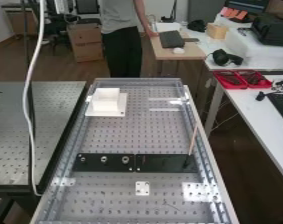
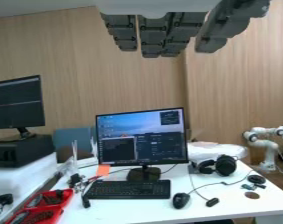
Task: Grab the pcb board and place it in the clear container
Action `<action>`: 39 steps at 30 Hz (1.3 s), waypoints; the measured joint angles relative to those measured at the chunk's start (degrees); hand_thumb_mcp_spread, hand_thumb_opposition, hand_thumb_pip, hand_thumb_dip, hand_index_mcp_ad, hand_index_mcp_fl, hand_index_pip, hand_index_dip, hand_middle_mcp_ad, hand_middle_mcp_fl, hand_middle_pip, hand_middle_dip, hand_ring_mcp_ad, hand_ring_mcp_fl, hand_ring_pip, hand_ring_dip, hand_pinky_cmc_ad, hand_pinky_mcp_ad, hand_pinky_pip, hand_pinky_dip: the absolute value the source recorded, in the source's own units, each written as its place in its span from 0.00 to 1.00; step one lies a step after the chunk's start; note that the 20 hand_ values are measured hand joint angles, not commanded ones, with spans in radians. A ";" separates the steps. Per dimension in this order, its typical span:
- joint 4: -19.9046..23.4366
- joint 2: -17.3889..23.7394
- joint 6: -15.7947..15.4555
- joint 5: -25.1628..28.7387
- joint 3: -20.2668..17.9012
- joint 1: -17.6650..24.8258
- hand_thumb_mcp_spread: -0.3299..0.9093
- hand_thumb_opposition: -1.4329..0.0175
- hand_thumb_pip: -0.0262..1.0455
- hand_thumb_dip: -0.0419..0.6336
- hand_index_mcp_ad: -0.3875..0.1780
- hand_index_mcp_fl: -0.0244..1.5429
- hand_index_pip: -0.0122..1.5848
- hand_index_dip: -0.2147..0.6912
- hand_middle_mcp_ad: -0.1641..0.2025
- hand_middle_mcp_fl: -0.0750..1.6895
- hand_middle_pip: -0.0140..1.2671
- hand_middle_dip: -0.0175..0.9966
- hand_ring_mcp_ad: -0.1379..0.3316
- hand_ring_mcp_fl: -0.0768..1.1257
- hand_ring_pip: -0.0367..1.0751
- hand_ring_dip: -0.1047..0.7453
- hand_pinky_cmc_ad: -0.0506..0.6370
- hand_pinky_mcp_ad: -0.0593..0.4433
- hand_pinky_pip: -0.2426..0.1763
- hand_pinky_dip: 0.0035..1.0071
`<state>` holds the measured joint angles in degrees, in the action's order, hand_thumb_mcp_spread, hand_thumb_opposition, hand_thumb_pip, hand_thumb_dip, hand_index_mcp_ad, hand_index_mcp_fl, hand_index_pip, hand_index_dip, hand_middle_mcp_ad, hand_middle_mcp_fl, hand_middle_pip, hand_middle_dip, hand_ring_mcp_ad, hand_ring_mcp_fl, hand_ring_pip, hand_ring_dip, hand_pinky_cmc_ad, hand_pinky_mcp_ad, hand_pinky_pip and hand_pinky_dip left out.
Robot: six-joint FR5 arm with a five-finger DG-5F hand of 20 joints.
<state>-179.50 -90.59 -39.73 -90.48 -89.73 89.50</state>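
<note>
Pale wood panelling point(image 2: 72, 50) backs the wrist view, where a white desk point(image 2: 211, 202) bears a lit monitor point(image 2: 141, 137), a black keyboard point(image 2: 128, 189), a mouse point(image 2: 181, 200) and headphones point(image 2: 225, 165). Near the desk is a small white robot arm point(image 2: 266, 142), partly cut off by the frame. Above all this hangs the hand point(image 2: 155, 35), its dark grey fingers extended and apart, gripping nothing; its palm end is cropped.

Seen from the high view, a long perforated bench point(image 1: 118, 200) carries a white block point(image 1: 106, 99) on a white plate point(image 1: 121, 111), and two black strips point(image 1: 166, 163) set end to end across it. Three metal rings point(image 1: 104, 159) sit on one strip; a thin stick point(image 1: 192, 140) leans up from the other. Nearer lies a small white piece with holes point(image 1: 142, 188). Which item is the pcb board cannot be told, and faint see-through edges and glare leave the clear container's outline uncertain. Red trays point(image 2: 40, 214) are cropped in the wrist view.
</note>
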 joint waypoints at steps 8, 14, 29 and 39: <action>-0.01 0.15 0.28 0.16 -0.22 0.03 0.35 0.82 0.16 0.07 0.70 0.02 0.02 0.26 0.48 0.05 0.05 0.04 0.25 0.07 0.04 0.14 0.14 0.23 0.55 0.14; 0.20 0.22 0.30 0.14 -0.41 0.06 0.38 0.60 0.16 0.07 0.77 0.02 0.04 0.32 0.60 0.05 0.09 0.04 0.51 0.07 0.08 0.12 0.36 0.44 0.43 0.35; 1.68 -0.01 1.57 0.55 -2.27 0.07 0.38 0.52 0.17 0.07 0.84 0.02 0.05 0.36 0.70 0.04 0.12 0.04 0.67 0.09 0.10 0.10 0.48 0.55 0.32 0.44; 5.47 -0.75 3.12 1.80 -6.66 0.43 0.37 0.52 0.18 0.07 0.87 0.02 0.05 0.36 0.74 0.05 0.12 0.04 0.70 0.09 0.11 0.10 0.48 0.58 0.31 0.46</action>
<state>-174.03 -91.34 -36.61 -88.68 -96.39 89.93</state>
